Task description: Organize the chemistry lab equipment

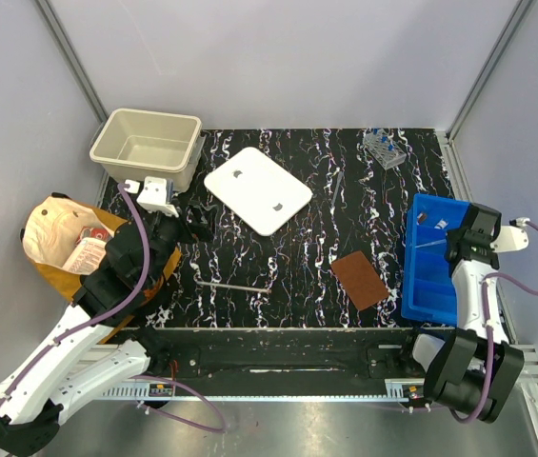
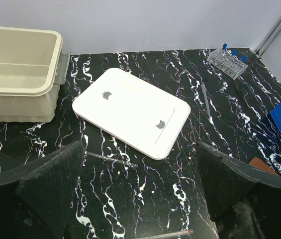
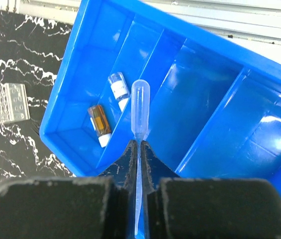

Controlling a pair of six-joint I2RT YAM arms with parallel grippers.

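Holding a clear pipette (image 3: 140,107) by its stem, the right gripper (image 3: 139,145) has its fingers (image 3: 149,162) closed tight on it, bulb forward, above the blue bin (image 3: 220,114). It is probably lined up for a compartment next to the two vials (image 3: 99,124). Left gripper (image 2: 140,167) hovers well left of the bin, fingers spread wide, empty. Tube rack (image 2: 227,62) and thin rod (image 1: 233,286) sit on the surface (image 2: 220,129) left of the bin, unsorted.

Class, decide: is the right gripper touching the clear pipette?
Touching. The right wrist view shows the right gripper pinching the clear pipette by its stem, with no gap, its bulb sticking out over the blue bin.
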